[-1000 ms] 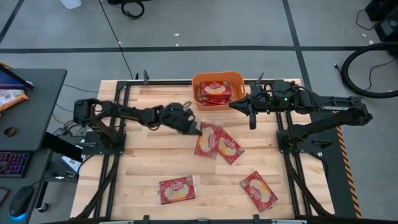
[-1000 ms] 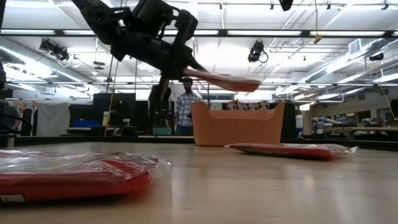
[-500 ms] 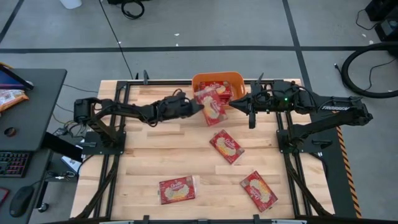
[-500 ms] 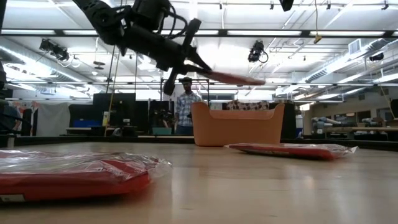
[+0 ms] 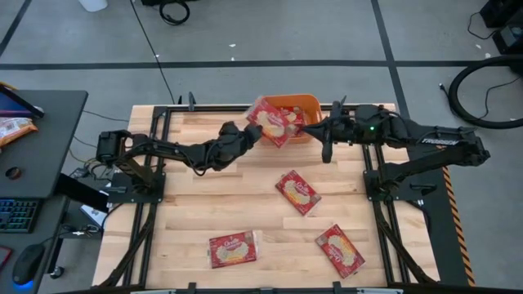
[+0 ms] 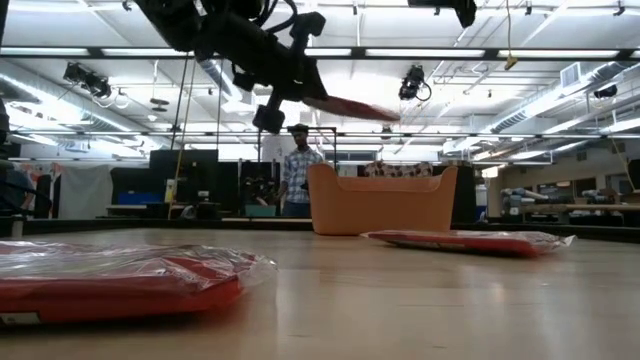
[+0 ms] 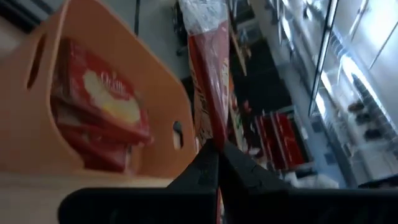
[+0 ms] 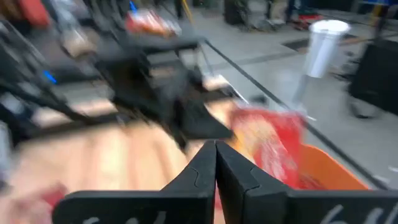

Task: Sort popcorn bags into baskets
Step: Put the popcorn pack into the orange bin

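- One orange basket point(image 5: 304, 104) is sitting at the far middle of the desk point(image 5: 196, 212).
- Three popcorn bags are lying flat on the desk: one point(image 5: 297, 192) near the middle, one point(image 5: 233, 249) at the near edge left of centre, and one point(image 5: 340, 251) at the near right.
- A fourth bag point(image 5: 274, 122) is hanging in the air over the basket's left rim, tilted, with the left claw point(image 5: 251, 133) pinching its near-left corner.
- In the left wrist view, that claw's fingers point(image 7: 205, 168) are pressing together on the bag's edge, and the bag is rising edge-on beside the basket.
- The basket is holding more bags, stacked flat; the left wrist view is showing a pile point(image 7: 102, 118) of at least two, but the exact count cannot be told.
- Two arms are working over the desk: the left is reaching from the left side toward the basket, the right is waiting just right of the basket.
- The right claw point(image 5: 327, 152) is gripping nothing, its fingers point(image 8: 205, 171) closed tip to tip.
- A person point(image 6: 297, 180) is standing in the room beyond the desk, seen in the low view.
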You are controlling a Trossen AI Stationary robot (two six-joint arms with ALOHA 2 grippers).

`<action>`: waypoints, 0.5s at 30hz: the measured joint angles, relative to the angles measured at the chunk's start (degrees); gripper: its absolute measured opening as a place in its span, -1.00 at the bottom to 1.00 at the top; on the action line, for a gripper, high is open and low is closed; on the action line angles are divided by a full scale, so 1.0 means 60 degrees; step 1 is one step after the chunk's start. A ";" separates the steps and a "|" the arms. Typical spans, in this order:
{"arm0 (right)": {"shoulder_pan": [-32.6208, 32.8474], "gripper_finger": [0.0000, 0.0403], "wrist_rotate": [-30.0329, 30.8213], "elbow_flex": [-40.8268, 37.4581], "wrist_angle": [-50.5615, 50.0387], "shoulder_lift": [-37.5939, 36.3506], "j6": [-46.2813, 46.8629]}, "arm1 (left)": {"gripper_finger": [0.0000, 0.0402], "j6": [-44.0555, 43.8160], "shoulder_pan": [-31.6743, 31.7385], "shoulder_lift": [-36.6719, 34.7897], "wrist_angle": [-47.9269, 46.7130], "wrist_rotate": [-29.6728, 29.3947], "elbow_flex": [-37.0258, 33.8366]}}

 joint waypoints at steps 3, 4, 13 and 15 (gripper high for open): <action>0.0087 -0.81 0.0310 0.0000 -0.0608 0.0255 -0.1092 | -0.98 0.0076 0.0002 0.0001 -0.0004 -0.0223 0.0226; 0.0161 -0.77 0.0437 0.0000 -0.0673 0.0377 -0.1492 | -0.98 0.0177 0.0009 0.0002 0.0005 -0.0271 0.0319; -0.0290 -0.23 0.0669 0.0000 -0.0427 0.1166 0.0448 | -0.98 0.1560 0.0165 0.0004 0.0059 -0.1325 0.1139; -0.0665 -0.17 0.0106 0.0000 -0.0410 0.1180 0.1190 | -0.99 0.1791 0.0177 0.0004 0.0134 -0.1530 0.1210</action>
